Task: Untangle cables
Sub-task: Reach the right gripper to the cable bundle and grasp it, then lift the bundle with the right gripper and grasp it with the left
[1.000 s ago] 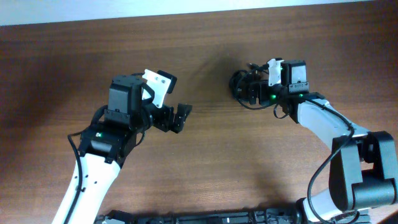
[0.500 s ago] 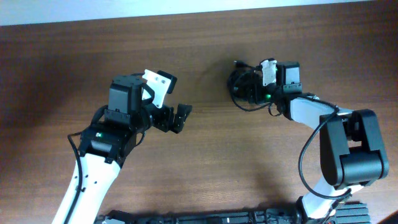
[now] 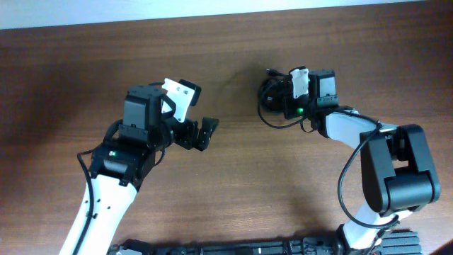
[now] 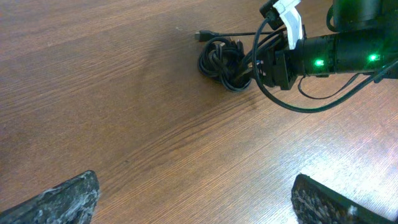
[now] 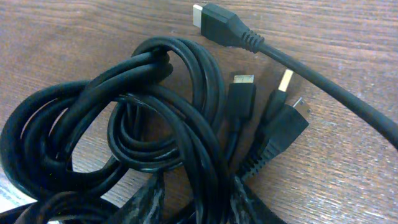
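Forward my right claw (image 5: 199, 200) has crept onto the cables (image 4: 224, 65) — one knotted clump, well apart from my wide-open left claw (image 3: 202, 133). Fingers flank a strand; whether it's clamped I cannot tell. Light, limp, springy — grab an outer loop.

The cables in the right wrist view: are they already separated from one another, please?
No, the cables loop through one another in one tight bundle.
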Controlling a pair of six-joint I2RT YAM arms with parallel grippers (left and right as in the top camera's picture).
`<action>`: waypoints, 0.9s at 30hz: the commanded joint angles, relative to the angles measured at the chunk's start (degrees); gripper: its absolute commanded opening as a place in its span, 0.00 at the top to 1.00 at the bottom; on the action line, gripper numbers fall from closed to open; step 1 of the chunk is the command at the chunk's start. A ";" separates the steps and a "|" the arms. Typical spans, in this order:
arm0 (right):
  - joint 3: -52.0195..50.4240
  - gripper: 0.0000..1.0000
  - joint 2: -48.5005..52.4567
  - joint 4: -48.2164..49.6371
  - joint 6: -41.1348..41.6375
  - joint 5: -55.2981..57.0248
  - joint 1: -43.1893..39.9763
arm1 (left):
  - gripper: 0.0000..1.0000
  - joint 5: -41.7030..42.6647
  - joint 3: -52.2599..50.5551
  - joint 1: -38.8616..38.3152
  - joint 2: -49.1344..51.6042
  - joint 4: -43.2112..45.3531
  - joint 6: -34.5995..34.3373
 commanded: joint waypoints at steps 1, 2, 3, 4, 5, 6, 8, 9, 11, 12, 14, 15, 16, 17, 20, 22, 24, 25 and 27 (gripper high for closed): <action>0.17 0.96 2.54 0.17 -0.20 -0.33 0.37 | 0.01 0.66 1.27 -0.20 -0.44 0.22 0.66; 0.17 0.96 3.13 -0.26 0.15 -0.35 0.37 | 0.01 0.66 1.25 -0.20 -0.44 0.24 0.68; 0.17 0.96 4.07 -1.51 3.19 -0.37 0.37 | 0.01 0.63 1.27 -0.20 -0.44 0.24 0.68; 0.17 0.96 4.07 -2.32 4.35 -0.39 0.37 | 0.01 0.63 1.27 -0.20 -0.44 0.20 0.68; 0.20 0.96 3.93 -3.91 5.44 -0.66 0.35 | 0.01 0.61 1.27 -0.20 -0.44 0.07 0.70; 0.22 0.96 3.91 -5.09 5.44 -1.22 0.33 | 0.01 0.61 1.27 -0.17 -0.44 0.02 0.70; 0.28 0.96 3.63 -5.79 5.44 -6.36 0.31 | 0.01 0.61 1.25 -0.17 -0.44 -0.09 0.70; 0.68 0.96 3.04 -5.88 5.42 -11.15 0.26 | 0.01 0.61 1.27 -0.17 -0.44 -0.35 0.70; 1.77 0.96 0.46 -6.71 5.70 -21.90 -0.04 | 0.01 0.59 1.27 -0.17 -0.44 -1.05 0.74; 1.95 0.96 -0.76 -7.15 7.21 -25.49 -0.57 | 0.01 0.59 1.27 -0.17 -0.44 -1.07 0.74; 1.99 0.96 -2.62 -7.15 10.08 -32.57 -2.32 | 0.01 0.61 1.25 -0.17 -0.44 -1.07 0.74; 2.01 0.96 -3.52 -7.08 11.13 -38.18 -3.76 | 0.01 0.61 1.25 -0.20 -0.44 -1.27 0.74; 2.01 0.96 -4.15 -6.93 11.54 -44.59 -5.53 | 0.01 0.61 1.25 -0.20 -0.44 -1.51 0.74; 2.01 0.96 -4.28 -6.93 11.72 -50.40 -7.08 | 0.01 1.38 1.25 -0.20 -0.44 -1.62 0.72; 2.01 0.96 -4.28 -6.82 14.19 -62.73 -9.44 | 0.01 11.56 1.27 -1.81 -0.44 -1.68 11.89; 2.01 0.96 -4.33 -5.62 14.58 -65.13 -9.49 | 0.01 11.06 1.25 -9.22 -0.44 -1.88 26.05; 2.01 0.96 -4.33 -5.62 14.69 -66.45 -9.29 | 0.01 5.73 1.25 -13.20 -0.39 -1.44 28.81; 2.01 0.96 -4.33 -5.62 14.69 -66.79 -9.31 | 0.01 4.07 1.25 -13.75 -0.39 -1.20 28.81; 2.01 0.96 -4.42 -4.83 14.67 -68.17 -9.29 | 0.01 1.16 1.27 -14.60 -0.37 -0.04 28.81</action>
